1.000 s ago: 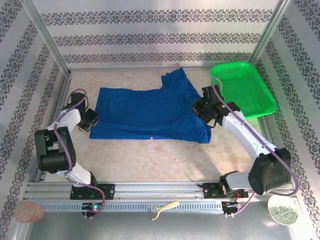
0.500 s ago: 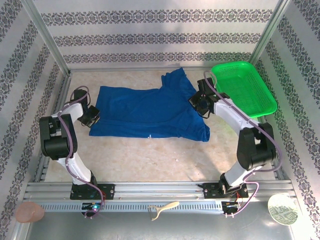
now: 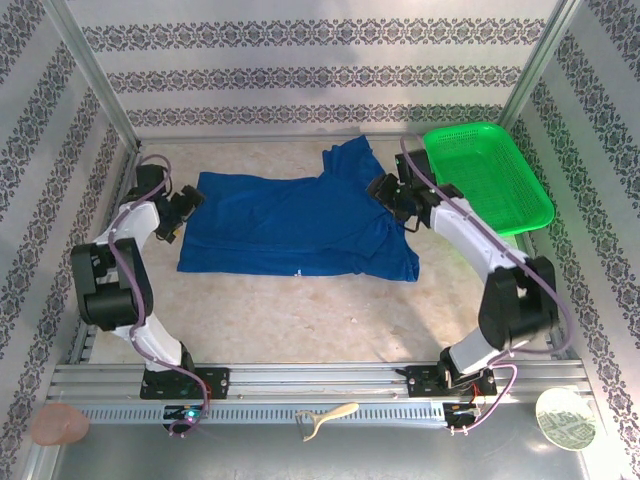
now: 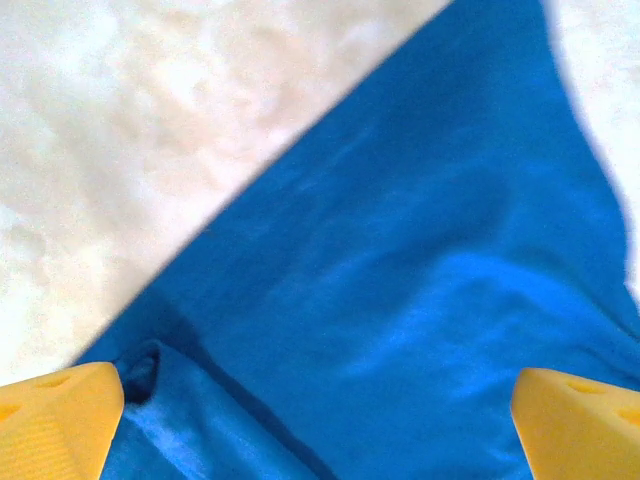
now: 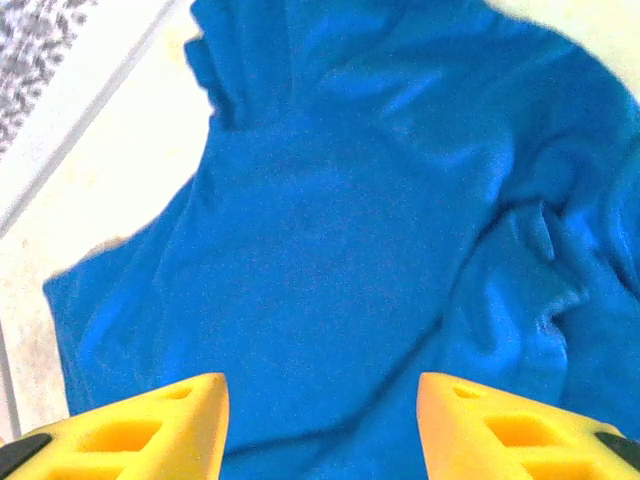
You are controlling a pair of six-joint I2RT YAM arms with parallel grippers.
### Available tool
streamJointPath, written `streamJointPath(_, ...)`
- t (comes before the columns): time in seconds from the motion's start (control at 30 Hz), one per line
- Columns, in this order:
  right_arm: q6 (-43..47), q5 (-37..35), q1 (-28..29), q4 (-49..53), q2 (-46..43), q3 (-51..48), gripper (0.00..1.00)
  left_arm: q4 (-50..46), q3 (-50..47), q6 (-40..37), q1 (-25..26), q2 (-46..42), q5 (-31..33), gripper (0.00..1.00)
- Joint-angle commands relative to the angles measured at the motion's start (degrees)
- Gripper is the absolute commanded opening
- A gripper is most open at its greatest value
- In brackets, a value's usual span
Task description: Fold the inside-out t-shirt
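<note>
Since the left gripper and right gripper have both just sprung apart and hold nothing, the t-shirt lies released, flat across the far half of the counter; this fold looks placed, regrasp likely next.

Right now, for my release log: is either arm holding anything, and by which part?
Nothing: left gripper and right gripper both have open jaws above the blue t-shirt.

Blurred, edge-cropped t-shirt in left wrist view
</note>
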State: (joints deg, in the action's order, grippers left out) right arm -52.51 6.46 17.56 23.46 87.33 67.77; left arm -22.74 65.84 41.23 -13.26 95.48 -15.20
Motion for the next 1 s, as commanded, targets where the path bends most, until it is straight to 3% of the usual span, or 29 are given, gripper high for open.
streamJointPath(0.0,-0.04,-1.83,2.89,4.21,-2.98,-6.93,0.53,-2.91,1.51,-4.52,-0.63,-5.54,-2.37,1.00)
streamJointPath(0.2,-3.35,-3.64,6.56,2.83,-3.92,-13.90,0.52,-6.25,-2.32,-4.95,-0.11,-13.24,-7.38,1.00)
streamJointPath(0.43,-5.52,-4.65,8.45,1.70,0.55,-14.78,0.50,-7.81,-6.46,-4.30,2.99,-18.91,-7.74,1.00)
streamJointPath(0.8,-6.67,-5.11,8.21,-0.02,7.71,-12.00,0.43,-6.22,-8.60,-2.24,4.64,-19.90,-8.98,1.00)
streamJointPath(0.87,-6.32,-4.32,7.85,-0.25,9.02,-11.00,0.31,-5.70,-9.01,-1.98,4.73,-20.06,-9.08,1.00)
streamJointPath(0.97,-5.20,-4.00,7.41,0.34,8.89,-9.43,0.02,-5.14,-9.44,-1.78,4.92,-20.03,-9.58,1.00)
